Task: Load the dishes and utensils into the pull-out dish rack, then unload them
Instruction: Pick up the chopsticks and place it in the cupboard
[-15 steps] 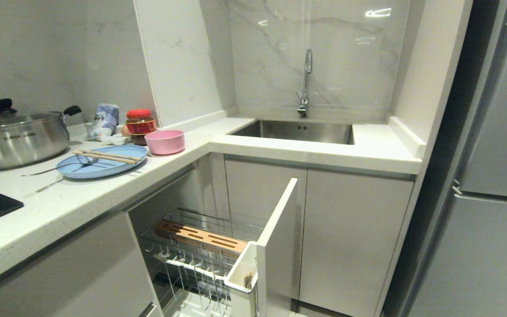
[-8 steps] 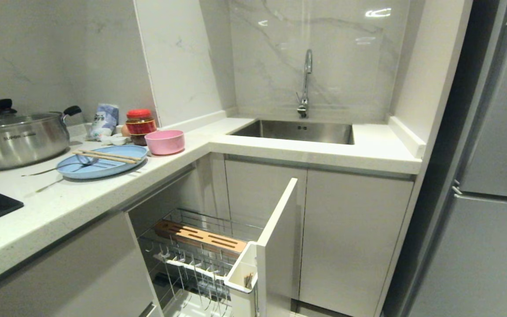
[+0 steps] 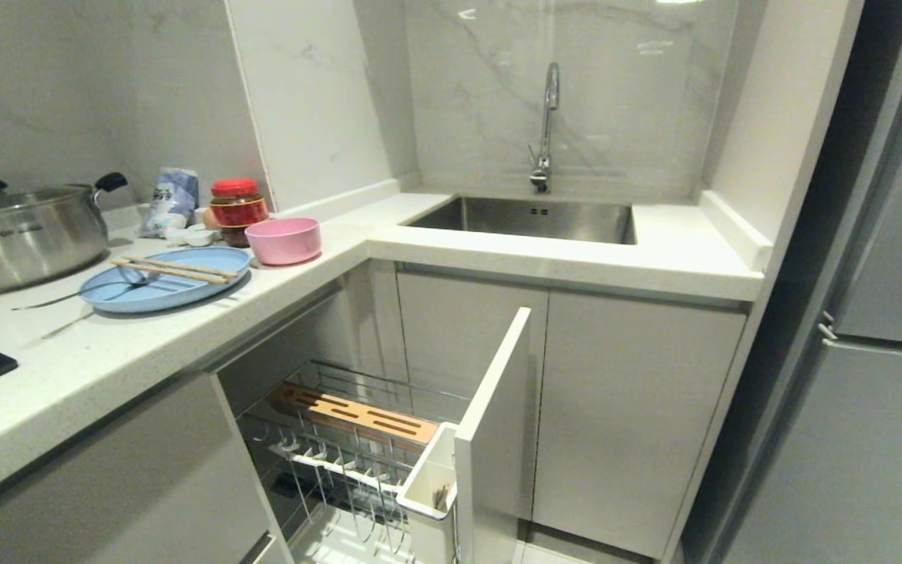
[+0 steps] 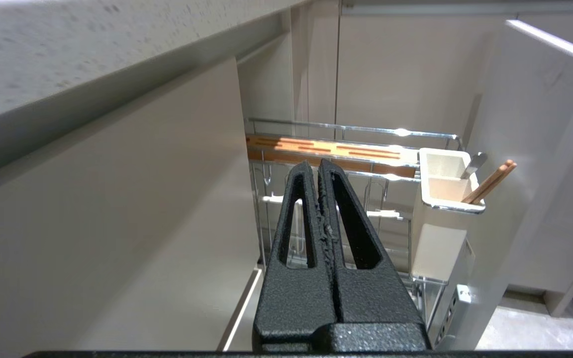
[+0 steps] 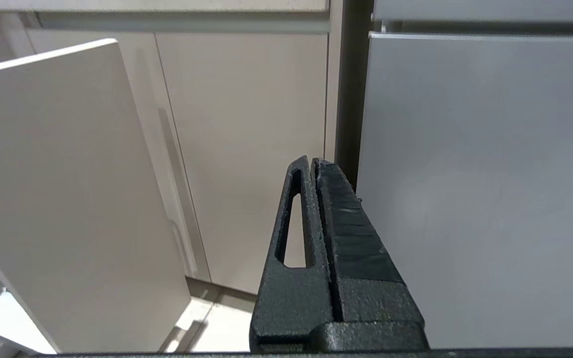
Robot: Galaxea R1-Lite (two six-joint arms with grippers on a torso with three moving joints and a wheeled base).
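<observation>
Currently both black grippers, left gripper [image 4: 319, 166] and right gripper [image 5: 311, 164], hang closed and empty; the chrome wire pull-out dish rack [image 3: 357, 446] stands open. Probably best to lift the wooden chopsticks [image 3: 173, 269] off the wide light-blue plate [image 3: 165, 287] first; then take the plate by its rim.

White countertop [image 3: 146, 345] bears pot [image 3: 20, 235], blue plate [image 3: 177, 283], pink bowl [image 3: 283, 240].

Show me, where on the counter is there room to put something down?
The counter is bare between the pink bowl and the sink, and right of the sink. It is crowded around the blue plate, by the pot and the jar.
</observation>
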